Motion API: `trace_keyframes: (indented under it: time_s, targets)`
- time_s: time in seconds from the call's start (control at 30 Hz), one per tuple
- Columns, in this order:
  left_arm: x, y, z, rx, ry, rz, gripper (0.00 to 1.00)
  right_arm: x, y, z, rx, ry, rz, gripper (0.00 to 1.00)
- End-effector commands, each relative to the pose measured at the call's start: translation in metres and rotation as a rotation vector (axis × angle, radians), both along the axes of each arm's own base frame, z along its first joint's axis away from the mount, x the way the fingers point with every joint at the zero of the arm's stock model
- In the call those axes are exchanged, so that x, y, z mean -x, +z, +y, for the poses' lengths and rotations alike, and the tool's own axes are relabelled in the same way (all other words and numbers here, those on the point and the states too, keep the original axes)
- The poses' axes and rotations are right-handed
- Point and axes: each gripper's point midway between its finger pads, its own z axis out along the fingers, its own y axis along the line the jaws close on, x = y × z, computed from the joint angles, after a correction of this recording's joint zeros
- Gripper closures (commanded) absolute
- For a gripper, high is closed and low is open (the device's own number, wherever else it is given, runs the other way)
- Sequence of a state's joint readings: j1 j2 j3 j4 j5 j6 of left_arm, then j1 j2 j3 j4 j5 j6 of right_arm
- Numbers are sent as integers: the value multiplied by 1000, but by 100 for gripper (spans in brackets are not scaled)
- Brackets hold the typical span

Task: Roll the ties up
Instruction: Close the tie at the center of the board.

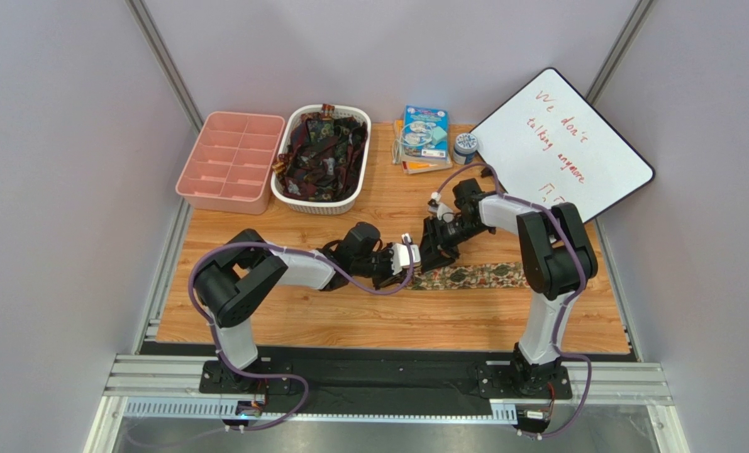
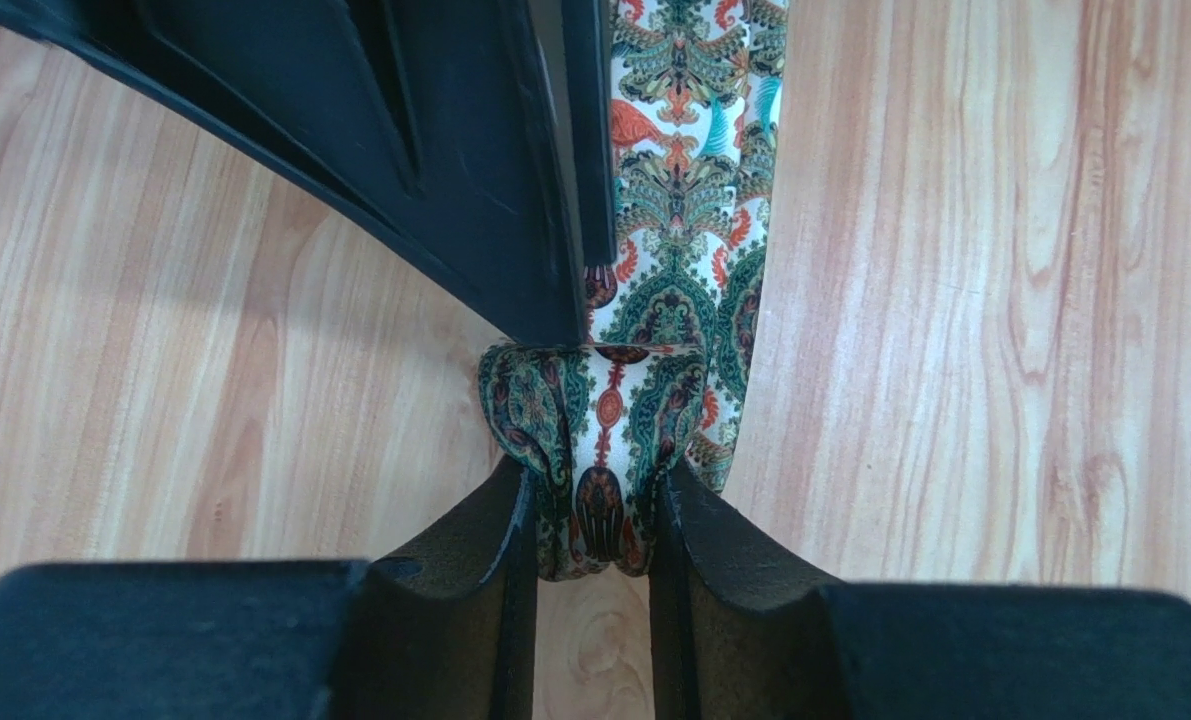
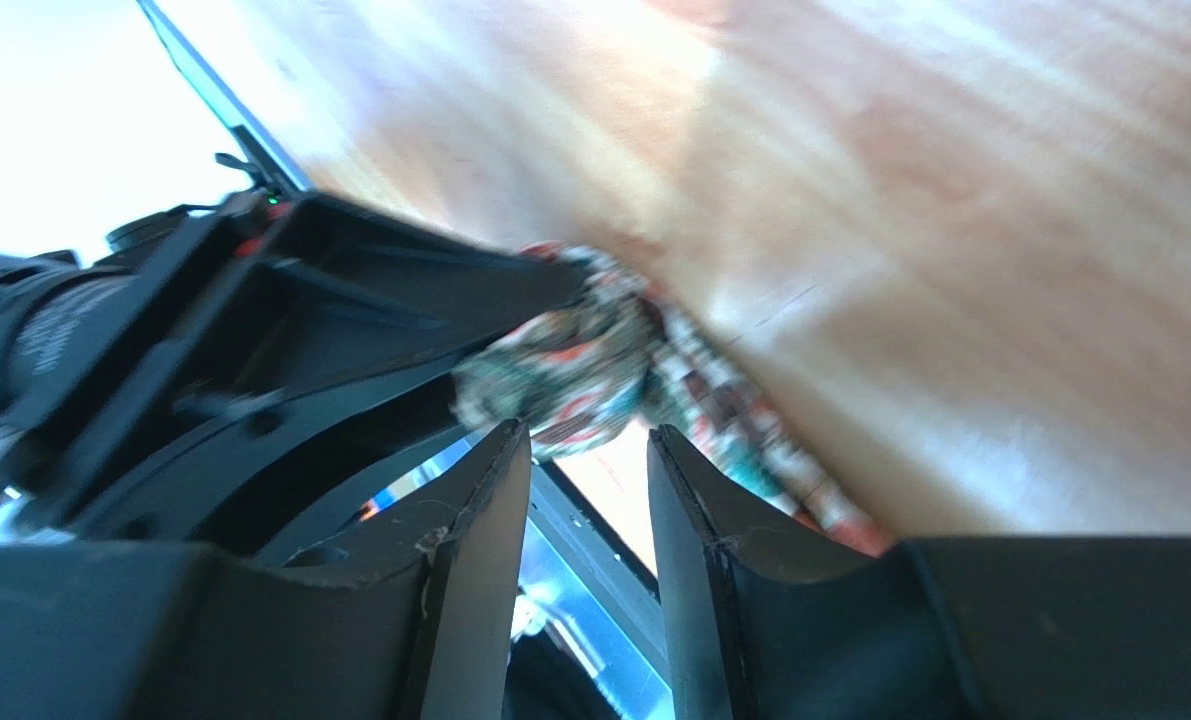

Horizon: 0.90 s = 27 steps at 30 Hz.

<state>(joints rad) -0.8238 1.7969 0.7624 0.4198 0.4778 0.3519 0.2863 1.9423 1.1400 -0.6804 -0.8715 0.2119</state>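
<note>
The left pincer (image 2: 597, 495) is closed narrowly on the small rolled end of the tie (image 2: 687, 180). The roll touches both fingers, and the rest of the tie lies flat on the counter (image 2: 1007, 375), running away from the grip. The right pincer (image 3: 586, 450) stands partly open with nothing between its jaws, just beside that same rolled end and the left pincer's fingers. Seen from above, the tie stretches along the middle of the counter toward the right arm, and more ties (image 1: 321, 156) sit heaped in the basket (image 1: 317, 206) at the back. The tie looks light, thin, limp and probably slick, so it will likely slacken or unroll the moment the grip eases, and it cannot be pushed from its loose end. The best hold, I judge, is across the roll's flat sides near its core, squeezing the layers together. The other pincer could then steady the flat strip just beside the roll to keep it straight as it winds.
</note>
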Motion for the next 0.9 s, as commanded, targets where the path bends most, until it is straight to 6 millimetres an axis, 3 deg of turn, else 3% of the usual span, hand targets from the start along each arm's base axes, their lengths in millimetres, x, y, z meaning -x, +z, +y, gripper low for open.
trace_keyframes:
  time_s: [0.0, 0.17, 0.3, 0.33, 0.37, 0.47, 0.6, 0.7, 0.87]
  targets:
    - [6, -28, 24, -180, -10, 29, 83, -1, 26, 5, -36, 6, -66, 59]
    - [6, -29, 25, -215, -17, 38, 81, -2, 24, 21, -47, 15, -73, 59]
    - [7, -27, 25, -219, -17, 37, 79, -1, 2, 20, 13, 34, -63, 60]
    - [6, -27, 25, -220, -16, 37, 78, -2, -2, 18, 27, 35, -65, 63]
    - [8, -28, 25, -222, -19, 39, 77, -3, -4, 17, 39, 32, -62, 79]
    - [7, -26, 27, -218, -13, 45, 71, 1, -11, 11, 66, 35, -49, 100]
    - [9, -12, 26, -124, 4, 83, 42, 9, -24, -3, 118, 36, -28, 100]
    - [10, 2, 24, -23, 7, 112, 32, 14, -40, -16, 162, 30, 0, 100]
    - [12, 19, 13, 155, 14, 141, 28, 13, -63, -27, 231, 30, 22, 100]
